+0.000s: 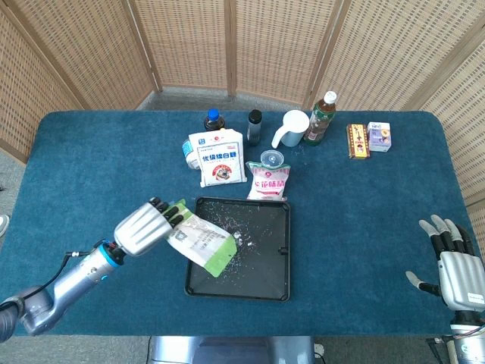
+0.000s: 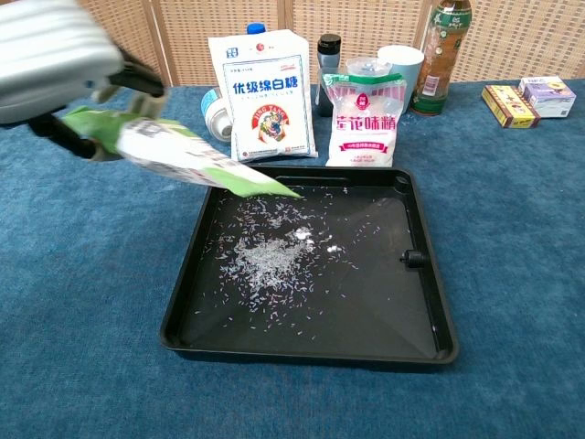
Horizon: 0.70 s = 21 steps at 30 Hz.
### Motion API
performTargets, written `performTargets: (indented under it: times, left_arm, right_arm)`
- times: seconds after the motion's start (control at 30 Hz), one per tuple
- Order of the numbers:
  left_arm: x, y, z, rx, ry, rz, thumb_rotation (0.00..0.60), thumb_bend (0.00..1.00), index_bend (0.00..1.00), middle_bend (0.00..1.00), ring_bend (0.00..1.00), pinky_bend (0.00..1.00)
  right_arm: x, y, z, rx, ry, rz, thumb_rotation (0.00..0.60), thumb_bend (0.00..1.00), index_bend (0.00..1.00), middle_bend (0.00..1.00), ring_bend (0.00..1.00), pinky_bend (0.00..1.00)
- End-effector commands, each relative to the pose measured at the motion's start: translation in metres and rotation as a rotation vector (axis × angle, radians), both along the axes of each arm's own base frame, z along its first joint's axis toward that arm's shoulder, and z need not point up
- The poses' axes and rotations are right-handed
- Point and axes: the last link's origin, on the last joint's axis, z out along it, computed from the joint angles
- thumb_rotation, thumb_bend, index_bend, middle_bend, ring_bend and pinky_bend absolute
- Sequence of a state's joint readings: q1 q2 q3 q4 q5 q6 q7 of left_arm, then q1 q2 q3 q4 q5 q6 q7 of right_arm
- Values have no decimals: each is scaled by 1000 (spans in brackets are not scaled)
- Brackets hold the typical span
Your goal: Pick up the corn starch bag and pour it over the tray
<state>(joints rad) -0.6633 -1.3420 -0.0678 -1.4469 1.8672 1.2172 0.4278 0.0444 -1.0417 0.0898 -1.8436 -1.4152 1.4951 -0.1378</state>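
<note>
Silver-grey, my left hand (image 1: 141,230) grips the base of the corn starch bag (image 1: 201,243), which tilts mouth-down over the near-left part of the black tray (image 1: 286,250) just beyond my fingers. White flakes (image 2: 265,265) lie scattered inside the tray. Past it, further from this hand, stand a white sugar bag (image 1: 218,158), a pink-printed bag (image 1: 270,182), bottles and a white cup (image 1: 291,128). My right hand (image 1: 458,271) hovers well apart at the table's near right edge, fingers spread, holding nothing. Blue cloth (image 1: 91,167) covers the table; woven cane screens (image 1: 189,42) stand behind it.
</note>
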Motion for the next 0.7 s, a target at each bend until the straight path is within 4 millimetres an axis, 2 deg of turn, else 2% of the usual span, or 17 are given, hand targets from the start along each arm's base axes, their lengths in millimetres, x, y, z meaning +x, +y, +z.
performTargets:
  times: [0.03,0.23,0.5,0.7]
  left_arm:
    - [23,8,-2,64,152,-162,600,356,778,606,639,658]
    - [48,13,-7,135,283,-274,600,369,779,606,639,665]
    - [64,19,-10,229,442,-467,600,389,782,609,640,665]
    - [75,17,-5,221,366,-433,600,393,801,620,648,665]
  right_arm:
    - [-1,0,1,-5,-3,-3,600,103,131,65,23,42]
    - [-3,-1,3,-5,-9,-8,600,102,131,65,23,43]
    - [-4,-1,3,-4,-11,-8,600,103,130,66,23,43]
    - [-4,-1,1,1,-7,-8,599,103,130,65,23,42]
